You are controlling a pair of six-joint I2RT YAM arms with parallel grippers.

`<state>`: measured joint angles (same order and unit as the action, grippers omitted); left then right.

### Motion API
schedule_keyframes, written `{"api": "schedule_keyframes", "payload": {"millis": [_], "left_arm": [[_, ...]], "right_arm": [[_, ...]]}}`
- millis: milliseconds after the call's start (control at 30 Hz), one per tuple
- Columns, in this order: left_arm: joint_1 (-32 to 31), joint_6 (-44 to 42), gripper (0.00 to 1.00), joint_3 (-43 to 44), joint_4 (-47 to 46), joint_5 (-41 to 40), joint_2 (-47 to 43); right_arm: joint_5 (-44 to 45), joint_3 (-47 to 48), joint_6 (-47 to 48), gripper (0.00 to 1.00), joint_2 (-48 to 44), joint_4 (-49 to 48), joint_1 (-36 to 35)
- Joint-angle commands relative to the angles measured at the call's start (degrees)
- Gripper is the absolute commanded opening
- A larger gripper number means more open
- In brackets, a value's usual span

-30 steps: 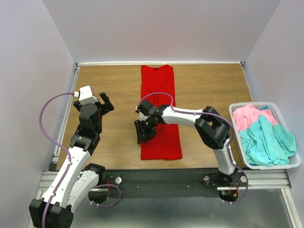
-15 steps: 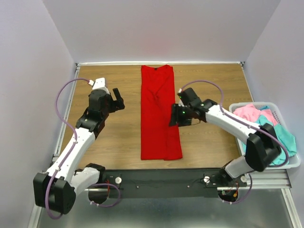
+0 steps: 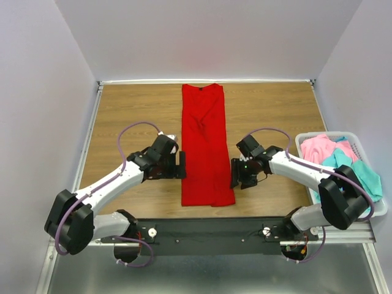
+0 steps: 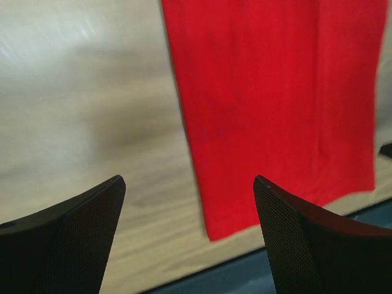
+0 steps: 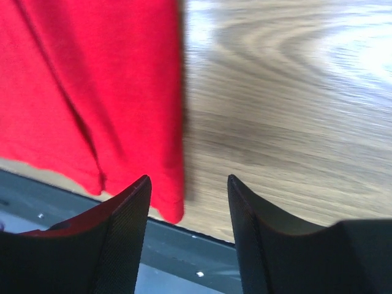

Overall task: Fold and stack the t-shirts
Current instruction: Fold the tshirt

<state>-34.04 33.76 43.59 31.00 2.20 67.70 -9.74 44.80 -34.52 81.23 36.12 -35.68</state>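
Between left gripper (image 3: 182, 166) (wide apart) and right gripper (image 3: 235, 177) (partly spread, empty): red t-shirt (image 3: 207, 153) flat.

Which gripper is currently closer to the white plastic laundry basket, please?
Right. The right gripper sits left of the white plastic laundry basket, at the right edge of the long red t-shirt; the left gripper is farther left, beyond the shirt.

No text, label, brand, number or sign can be read in any view. The red t-shirt (image 3: 207, 144) is plain cloth, the white basket (image 3: 327, 133) shows no legible marking, and both wrist views are too blurred for fine print.
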Motion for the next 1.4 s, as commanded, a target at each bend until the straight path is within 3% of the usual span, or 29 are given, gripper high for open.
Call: {"api": "schedule_keyframes", "payload": {"millis": [0,100,167,400,667,767,933,1367], "left_arm": [[-2.3,3.8,0.91,-1.4,3.3,3.1,0.8],[-4.0,4.3,0.89,-1.3,3.2,4.1,1.6],[-5.1,4.3,0.81,-1.4,3.1,4.6,2.8],[-8.4,5.1,0.77,-2.8,2.9,5.4,5.4],[-10.8,5.5,0.68,-2.7,4.0,6.2,7.4],[-12.1,5.3,0.67,-1.9,5.3,6.1,9.5],[-13.9,5.2,0.64,-0.4,6.6,5.2,13.1],[-15.0,7.5,0.45,1.5,8.4,4.4,17.8]], "right_arm": [[-6.3,-1.4,-0.5,0.58,1.3,-3.5,-0.2],[-8.8,-1.9,-0.3,0.55,2.7,-4.3,-0.2],[-9.7,-2.3,-0.2,0.54,3.3,-4.8,-0.2],[-11.4,-4.0,-0.1,0.48,5.9,-5.2,-0.2],[-12.8,-4.5,0.6,0.31,6.0,-5.0,-0.2],[-12.8,-4.5,0.6,0.17,6.2,-5.0,-0.2],[-12.5,-4.3,0.7,0.06,5.5,-5.0,-0.2],[-12.2,-3.0,1.7,0.06,5.6,-5.2,-0.2]]}}
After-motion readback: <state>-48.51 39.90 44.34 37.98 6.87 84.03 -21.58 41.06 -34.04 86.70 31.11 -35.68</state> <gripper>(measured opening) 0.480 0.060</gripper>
